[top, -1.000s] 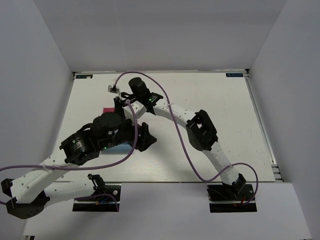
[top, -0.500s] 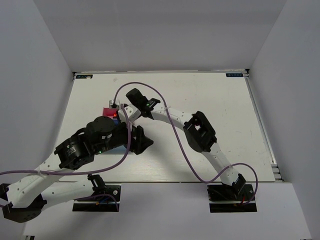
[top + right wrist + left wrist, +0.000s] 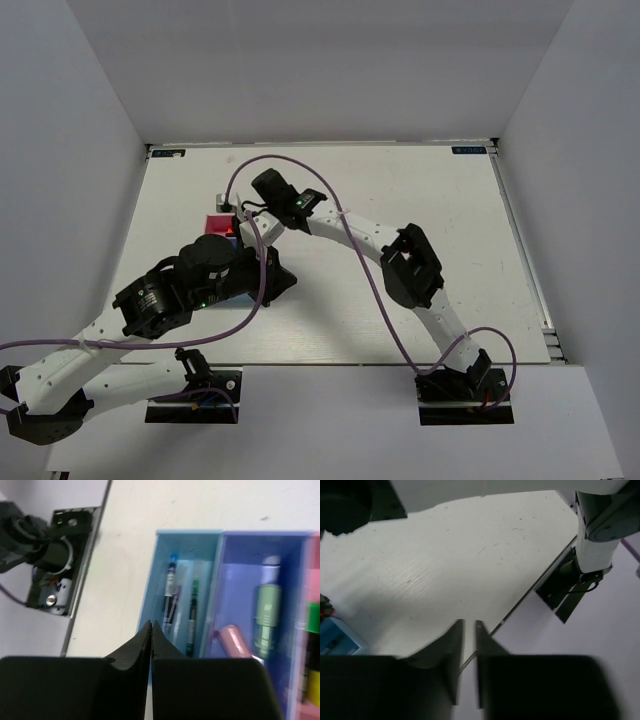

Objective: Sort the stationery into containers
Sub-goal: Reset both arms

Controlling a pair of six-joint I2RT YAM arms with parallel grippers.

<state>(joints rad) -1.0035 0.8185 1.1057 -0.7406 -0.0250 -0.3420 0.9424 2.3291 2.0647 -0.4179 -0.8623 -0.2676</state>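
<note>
Surface [image 3: 420, 200]: white, matte.
Light blue tray [image 3: 181, 544]: pens [image 3: 192, 615] only — evidently sorted by kind.
Right gripper [image 3: 151, 630]: clenched, empty, over tray edge.
Left gripper [image 3: 469, 630]: narrow gap — nothing held.

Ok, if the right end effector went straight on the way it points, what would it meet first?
Probably the light blue tray, at its outer wall beside the pens; the shut right end effector lines up there, though depth is unclear.

Bright, even light falls on the white surface [image 3: 420, 200], with only soft shadows on it. Both wrist views are blurred: left claw [image 3: 468, 625] and right claw [image 3: 151, 627] are dark and unfocused, and the pink tray [image 3: 312, 555] is smeared.
</note>
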